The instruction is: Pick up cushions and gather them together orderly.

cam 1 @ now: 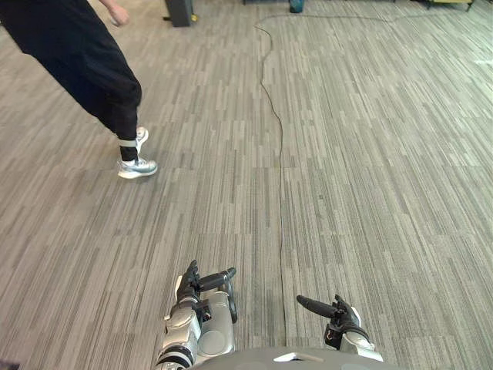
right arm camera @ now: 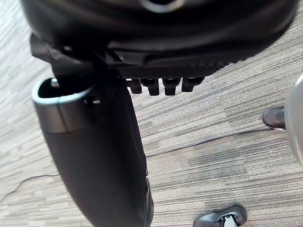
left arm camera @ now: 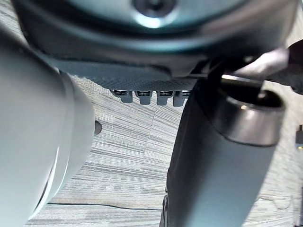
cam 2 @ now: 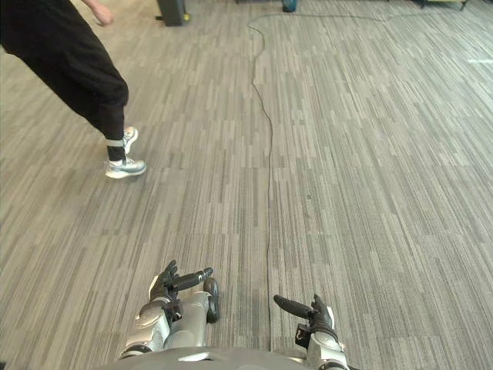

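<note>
My left hand (cam 1: 202,287) hangs low at the bottom of the eye views, above grey striped carpet (cam 1: 370,154). Its thumb (left arm camera: 218,161) sticks out and its fingers (left arm camera: 142,96) are relaxed, with nothing in them. My right hand (cam 1: 337,312) hangs a little to the right of it at the same height. Its thumb (right arm camera: 94,156) points inward, its fingers (right arm camera: 163,86) are loose, and it holds nothing. Both hands are apart from the floor and from each other.
A person in dark trousers (cam 1: 77,54) and white shoes (cam 1: 137,166) steps across the carpet at the far left. A dark stand base (cam 1: 179,11) and a teal object (cam 1: 296,5) sit at the far edge. Open carpet stretches ahead and to the right.
</note>
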### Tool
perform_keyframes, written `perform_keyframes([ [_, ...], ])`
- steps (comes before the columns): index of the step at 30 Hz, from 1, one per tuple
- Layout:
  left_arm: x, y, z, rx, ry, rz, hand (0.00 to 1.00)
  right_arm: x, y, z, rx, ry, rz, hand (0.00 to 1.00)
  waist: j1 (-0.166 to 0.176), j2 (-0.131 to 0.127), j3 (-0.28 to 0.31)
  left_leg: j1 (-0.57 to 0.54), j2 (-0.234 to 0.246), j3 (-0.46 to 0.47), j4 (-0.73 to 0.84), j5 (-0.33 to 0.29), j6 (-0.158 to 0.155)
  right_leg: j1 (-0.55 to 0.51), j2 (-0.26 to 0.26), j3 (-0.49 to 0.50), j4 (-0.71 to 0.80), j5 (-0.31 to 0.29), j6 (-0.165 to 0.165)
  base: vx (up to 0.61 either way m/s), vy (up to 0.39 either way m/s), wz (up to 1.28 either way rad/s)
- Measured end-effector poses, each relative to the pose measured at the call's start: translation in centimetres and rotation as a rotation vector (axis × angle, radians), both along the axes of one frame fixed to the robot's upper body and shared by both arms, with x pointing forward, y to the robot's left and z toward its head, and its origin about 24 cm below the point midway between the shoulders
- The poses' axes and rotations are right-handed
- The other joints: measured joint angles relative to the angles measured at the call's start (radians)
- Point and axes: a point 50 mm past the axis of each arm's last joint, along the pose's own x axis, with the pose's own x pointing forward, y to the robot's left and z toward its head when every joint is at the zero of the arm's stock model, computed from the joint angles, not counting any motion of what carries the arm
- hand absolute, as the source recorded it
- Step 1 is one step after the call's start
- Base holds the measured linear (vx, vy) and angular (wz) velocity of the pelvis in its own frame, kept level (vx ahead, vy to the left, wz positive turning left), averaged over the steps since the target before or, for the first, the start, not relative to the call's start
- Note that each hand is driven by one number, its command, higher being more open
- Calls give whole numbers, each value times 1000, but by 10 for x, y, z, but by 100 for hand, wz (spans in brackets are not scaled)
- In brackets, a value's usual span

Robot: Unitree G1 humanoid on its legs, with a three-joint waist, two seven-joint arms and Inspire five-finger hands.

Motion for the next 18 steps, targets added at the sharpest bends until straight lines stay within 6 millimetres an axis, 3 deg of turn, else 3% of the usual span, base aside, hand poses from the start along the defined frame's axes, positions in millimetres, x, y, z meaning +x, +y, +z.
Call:
perform_keyframes([
  [2,-8,13,-4,29,47,2,100,-3,9,-2,29,8,1,100,3,-44,-18,53,-22,38,62,-79,27,-50,-42,53,199,38,36,607,328,-48],
  [3,-13,16,-7,30,78,4,100,-1,10,-1,33,-1,8,100,3,-50,-19,111,-32,63,35,-109,35,-143,-63,62,414,116,33,555,314,-55],
  [4,-15,15,-8,29,89,5,100,0,10,0,34,-7,9,100,1,-49,-19,140,-36,72,16,-119,36,-192,-74,63,513,176,38,523,303,-59],
  [5,-18,14,-11,26,114,6,100,5,8,3,25,-40,6,100,-7,-45,-14,237,-53,101,-50,-142,32,-335,-121,32,760,187,44,476,254,-45],
  [6,-21,13,-13,27,130,9,100,10,6,6,13,-74,5,100,-20,-39,-11,304,-58,117,-93,-149,35,-406,-143,-21,839,168,27,545,242,-48],
  [7,-24,12,-14,27,139,9,100,14,4,9,5,-98,4,100,-30,-26,-7,356,-54,132,-132,-162,31,-451,-148,-66,857,153,6,519,168,-49],
  [9,-28,13,-16,33,161,1,100,24,4,15,-4,-166,3,100,-37,-32,-2,491,-40,194,-209,-208,-17,-598,-145,-222,807,102,-11,465,72,-67],
  [10,-29,13,-17,33,166,-4,100,25,3,17,-6,-176,2,100,-41,-32,-2,514,-35,210,-213,-221,-26,-618,-145,-268,764,97,-19,435,13,-58],
  [12,-31,12,-18,30,178,-9,100,27,2,18,-9,-190,0,100,-48,-32,-2,581,-33,254,-248,-239,-46,-646,-141,-401,599,94,-34,449,11,-57],
  [14,-30,7,-19,24,182,-28,100,31,2,18,2,-193,1,100,-57,-26,-1,653,-37,301,-306,-244,-57,-666,-90,-514,346,121,-51,678,-48,-58],
  [15,-28,-1,-20,13,189,-61,100,33,0,19,4,-199,-8,100,-72,-12,4,705,-29,297,-331,-242,-61,-651,-29,-525,246,261,-183,816,-93,-30],
  [16,-28,-5,-21,1,193,-69,100,35,-4,20,-3,-204,-22,100,-75,14,9,717,-14,295,-331,-228,-75,-642,-12,-533,257,265,-243,573,-63,-19],
  [18,-24,-24,-22,-39,185,-110,100,30,-16,18,-11,-177,-85,100,-91,32,12,744,-15,256,-307,-131,-107,-632,-31,-519,362,146,-240,692,-184,-6],
])
